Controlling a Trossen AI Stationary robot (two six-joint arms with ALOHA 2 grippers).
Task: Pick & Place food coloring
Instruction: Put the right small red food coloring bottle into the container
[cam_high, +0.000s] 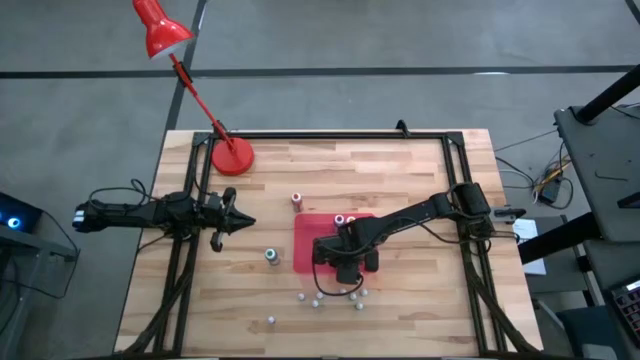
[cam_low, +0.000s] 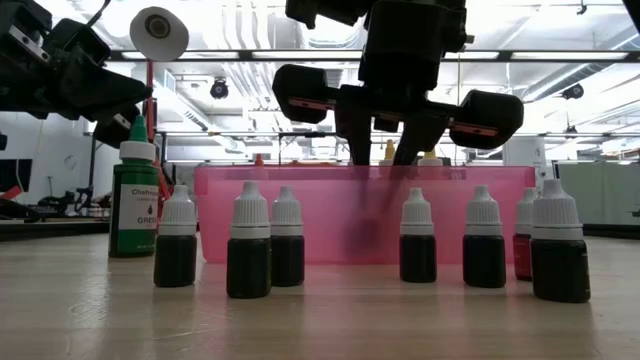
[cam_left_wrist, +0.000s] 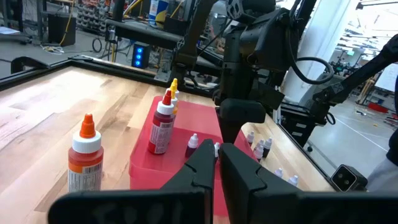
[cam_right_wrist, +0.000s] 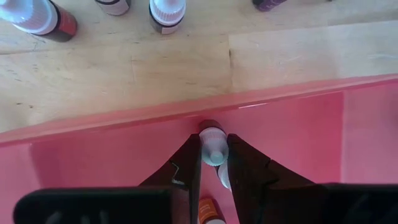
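Food coloring: we see one small white-capped dropper bottle (cam_right_wrist: 213, 148) pinched between our right gripper's (cam_high: 347, 268) narrowly parted fingers, inside the shallow pink plastic tray (cam_right_wrist: 93, 152) near its front wall. Left gripper (cam_high: 240, 222), fully closed and empty, waits far left.

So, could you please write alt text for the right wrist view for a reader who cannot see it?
The right gripper is shut on a small white-capped bottle inside a pink tray, close to the tray's wall. Beyond the wall, more small bottles stand on the wooden table.
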